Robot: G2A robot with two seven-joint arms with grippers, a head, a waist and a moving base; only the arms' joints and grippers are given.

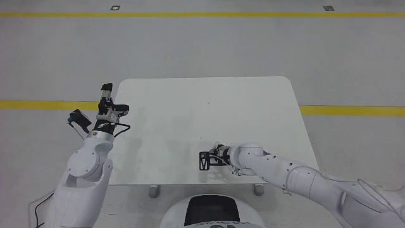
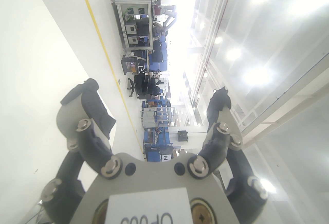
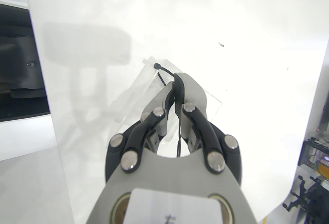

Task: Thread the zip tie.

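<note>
Top view: right gripper [image 1: 204, 161] at near edge of surface [image 1: 209, 107]; left gripper [image 1: 114, 100] by left edge.
Left wrist view: left gripper wide, empty.
Right wrist view: right gripper pinches zip tie [image 3: 164, 71], head free above clear plate [image 3: 208, 100]. Tie likely light, springy, slick; hold close to tip.

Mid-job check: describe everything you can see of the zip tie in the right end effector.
The zip tie is a thin black plastic strap, pinched between the shut fingers of the right end effector. Its small head sticks out past the fingertips on a curved stretch; a second thin strand shows beside it, and the tail runs back between the fingers. It is above a clear plate on the white table. Whether the tip passes through the head cannot be told.
</note>
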